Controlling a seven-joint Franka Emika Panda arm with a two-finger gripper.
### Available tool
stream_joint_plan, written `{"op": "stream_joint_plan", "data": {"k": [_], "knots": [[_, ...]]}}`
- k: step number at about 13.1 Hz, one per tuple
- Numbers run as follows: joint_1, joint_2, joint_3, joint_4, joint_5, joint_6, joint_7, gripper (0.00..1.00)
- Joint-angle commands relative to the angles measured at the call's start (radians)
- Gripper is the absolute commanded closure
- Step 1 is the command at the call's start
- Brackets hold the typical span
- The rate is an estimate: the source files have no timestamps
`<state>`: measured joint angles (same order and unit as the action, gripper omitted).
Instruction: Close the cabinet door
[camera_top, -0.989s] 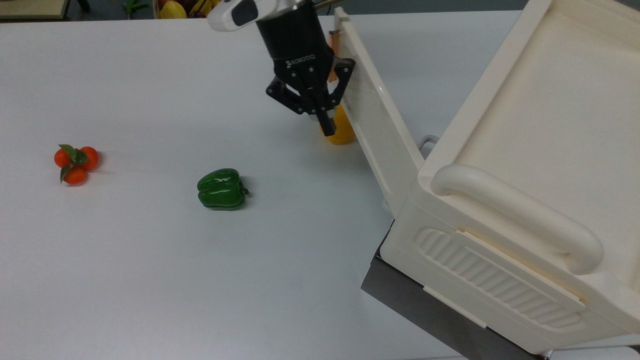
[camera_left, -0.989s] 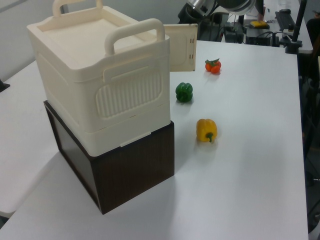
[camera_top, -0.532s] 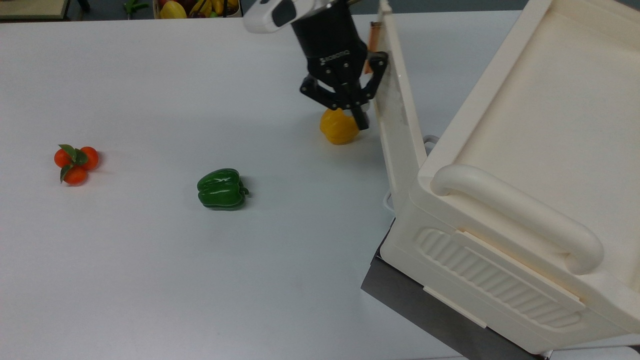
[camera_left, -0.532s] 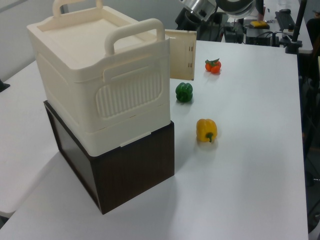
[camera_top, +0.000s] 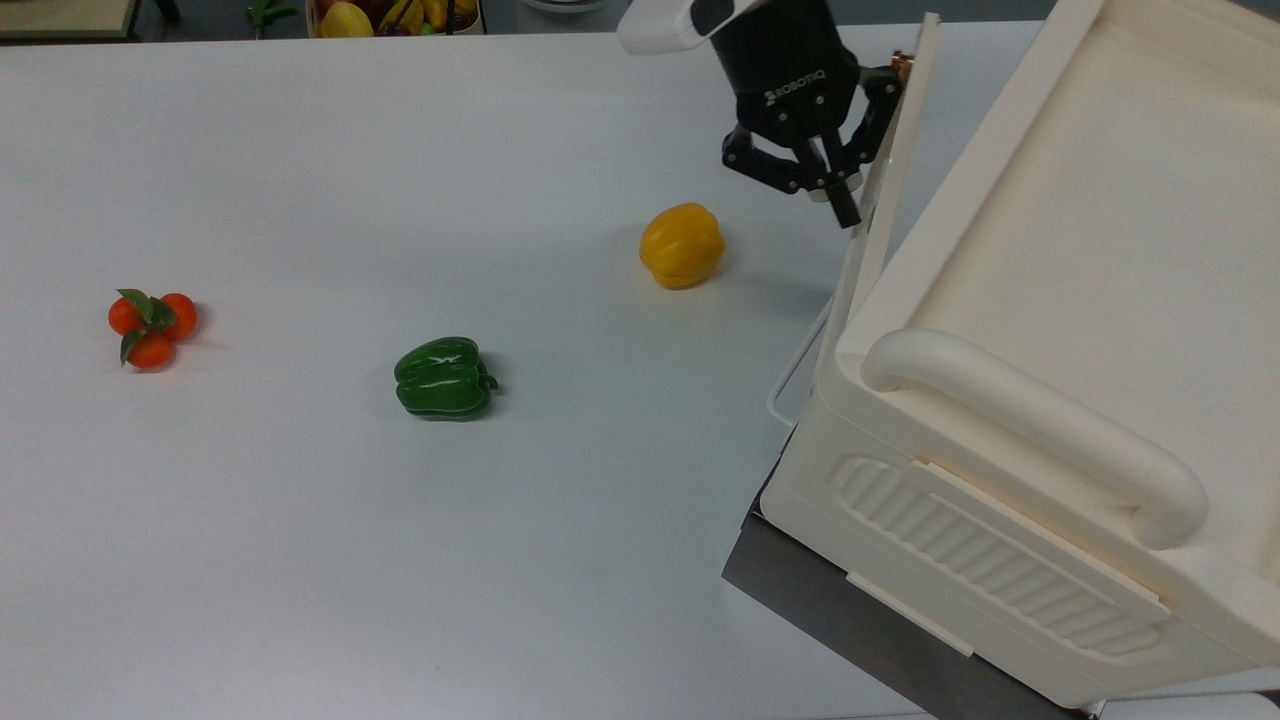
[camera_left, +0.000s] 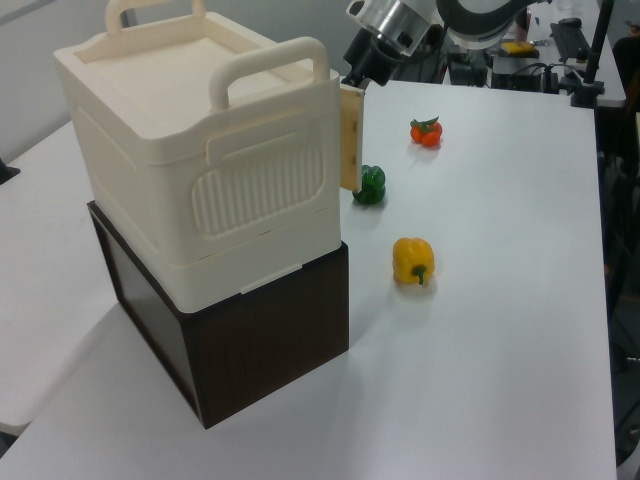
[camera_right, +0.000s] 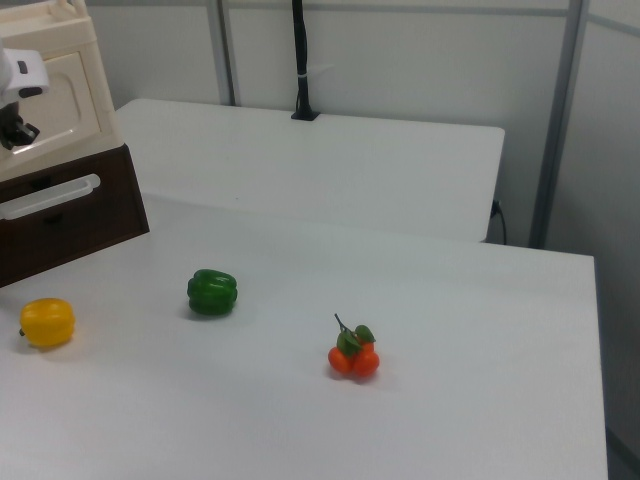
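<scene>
Change: since 1 s ago the cabinet door (camera_top: 893, 160) has swung from wide open to nearly against the cabinet front; the end effector (camera_top: 832, 185) has travelled with it toward the top view's right, and the yellow pepper it stood in front of now shows whole
Cabinet door: in the top view it appears edge-on as a thin cream strip, leaning close to the cabinet's front with a narrow gap left; in the left view (camera_left: 350, 137) it stands just off the front corner of the cabinet; in the right view its inset face (camera_right: 60, 90) is visible at the top left
End effector: black, pointing downward in the top view, its outer side against the door near the door's upper end; the fingers are closed with nothing between them
Cabinet: cream box (camera_top: 1080, 300) with a thick tube handle (camera_top: 1040, 430) and a ribbed panel (camera_top: 990, 560) on its near side, resting on a dark brown base (camera_left: 260, 340)
Yellow pepper: on the white worktop (camera_top: 300, 500), at (camera_top: 681, 245), near the door but apart from it
Green pepper: at (camera_top: 443, 377), between the yellow pepper and the tomatoes in the top view
Tomatoes: cluster of 3 with green leaves (camera_top: 152, 325), well apart from the cabinet, toward the top view's left
</scene>
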<state>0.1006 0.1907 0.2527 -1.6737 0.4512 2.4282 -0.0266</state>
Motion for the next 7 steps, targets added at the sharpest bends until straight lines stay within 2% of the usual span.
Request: {"op": "stream_joint_plan", "data": {"k": [1,4,7], "knots": [[0.018,0.016,0.019,0.022,-0.003,0.012,0.019,1.0],[0.024,0.038,0.046,0.02,-0.006,0.115,0.019,1.0],[0.036,0.046,0.048,0.02,-0.005,0.137,0.017,1.0]]}}
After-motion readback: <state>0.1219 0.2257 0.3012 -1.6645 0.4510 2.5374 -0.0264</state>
